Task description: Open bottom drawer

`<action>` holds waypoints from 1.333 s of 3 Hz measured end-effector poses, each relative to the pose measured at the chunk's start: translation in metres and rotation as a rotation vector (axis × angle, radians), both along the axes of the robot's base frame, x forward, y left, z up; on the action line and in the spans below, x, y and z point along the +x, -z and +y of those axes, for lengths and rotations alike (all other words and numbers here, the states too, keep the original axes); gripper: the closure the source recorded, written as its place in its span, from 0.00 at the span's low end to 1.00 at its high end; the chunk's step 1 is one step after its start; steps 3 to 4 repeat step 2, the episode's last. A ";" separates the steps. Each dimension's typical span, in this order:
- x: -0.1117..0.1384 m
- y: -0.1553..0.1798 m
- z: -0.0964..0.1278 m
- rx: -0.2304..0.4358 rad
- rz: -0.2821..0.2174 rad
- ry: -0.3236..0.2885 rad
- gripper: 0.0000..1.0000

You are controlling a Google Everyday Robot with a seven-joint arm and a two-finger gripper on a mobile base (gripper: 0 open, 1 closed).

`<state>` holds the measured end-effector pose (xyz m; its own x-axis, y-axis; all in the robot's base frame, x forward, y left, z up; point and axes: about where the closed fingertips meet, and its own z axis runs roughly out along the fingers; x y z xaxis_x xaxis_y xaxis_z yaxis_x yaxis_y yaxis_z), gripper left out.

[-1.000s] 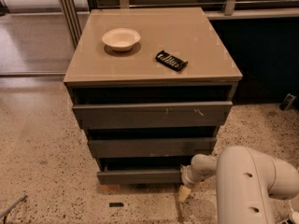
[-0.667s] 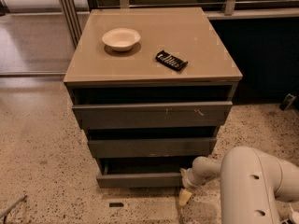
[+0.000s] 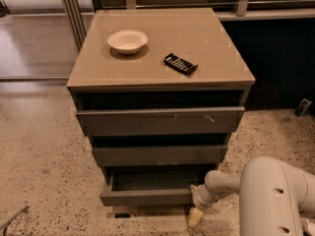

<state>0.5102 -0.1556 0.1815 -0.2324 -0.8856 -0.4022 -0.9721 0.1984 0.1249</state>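
The bottom drawer (image 3: 147, 196) is the lowest of three dark grey handleless drawers in a cabinet with a tan top (image 3: 162, 48). It stands pulled partway out, and its dark inside shows behind the flat slab front. My white arm (image 3: 275, 195) comes in from the lower right. My gripper (image 3: 197, 205) is at the right end of the bottom drawer front, low by the floor. One pale fingertip (image 3: 195, 217) points down below the drawer's corner.
A white bowl (image 3: 127, 40) and a black bar-shaped object (image 3: 180, 64) lie on the cabinet top. The top drawer front (image 3: 160, 120) has pale scratch marks; the middle one (image 3: 160, 155) sits below it. Speckled floor surrounds the cabinet. A dark wall stands at the right.
The bottom drawer has slid further out toward me, showing more of its dark inside. My gripper and arm have moved back with it, slightly to the right.
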 end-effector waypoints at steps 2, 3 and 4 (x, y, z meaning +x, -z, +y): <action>-0.041 -0.017 0.015 0.026 0.065 -0.032 0.00; -0.041 -0.017 0.015 0.026 0.065 -0.032 0.00; -0.041 -0.017 0.015 0.026 0.065 -0.032 0.00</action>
